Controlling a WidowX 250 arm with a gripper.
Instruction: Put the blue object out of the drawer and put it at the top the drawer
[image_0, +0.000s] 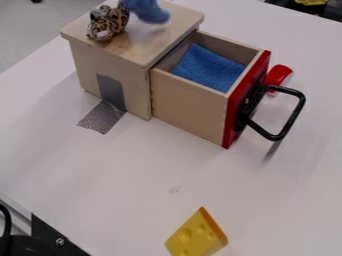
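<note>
Task's thing first: the blue object (208, 67) sits inside the pulled-out drawer (187, 102), a soft-looking, fuzzy slab lying at a slant, one corner toward the cabinet. Pincer: I can't tell from my feed whether it's apart, together or clamped on anything.

The drawer has pale, plain wooden walls and a glossy red front panel (248, 102), with a smooth black handle (294, 117) bent into an angular loop. Just beyond the panel I note a rounded red piece (279, 75).

The cabinet (110, 75) is boxy light wood under an overhanging slab top (143, 47) with softened corners. On that top: a spotted plush toy (107, 22), tan with dark rosettes, and beside it a blurred blue thing (150, 11), smooth and rounded at its lower end, cut by my view's upper edge. Grey tape (103, 117), finely ribbed, runs down the cabinet side onto the white table (133, 175). Near me, a yellow cheese wedge (196, 236), dimpled with round hollows. Lower left corner: a black plate (57, 237) with a screw in it.
</note>
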